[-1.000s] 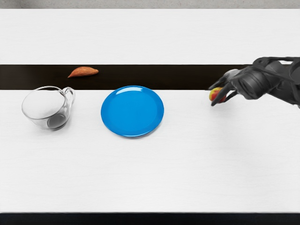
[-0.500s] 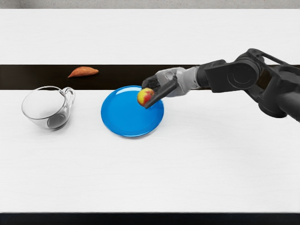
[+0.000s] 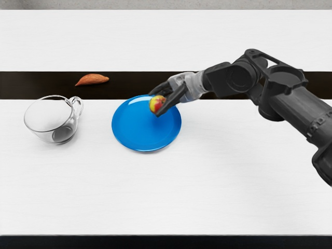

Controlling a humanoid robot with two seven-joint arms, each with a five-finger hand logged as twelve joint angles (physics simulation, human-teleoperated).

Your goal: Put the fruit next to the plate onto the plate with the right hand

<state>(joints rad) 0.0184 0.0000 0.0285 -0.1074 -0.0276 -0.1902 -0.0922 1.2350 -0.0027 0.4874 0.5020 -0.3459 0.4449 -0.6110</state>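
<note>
Head view: right hand (image 3: pixel 176 92) pinches the fruit (image 3: pixel 156 104) over the far right part of the blue plate (image 3: pixel 140 132) on the worktop (image 3: pixel 218 176). Placing step, I judge; next calls for lowering and letting go gently so nothing rolls.

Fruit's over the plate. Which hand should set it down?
Right. The right hand grips the fruit above the blue plate's far side, so it likely need only lower and release. The left arm is out of view.
</note>
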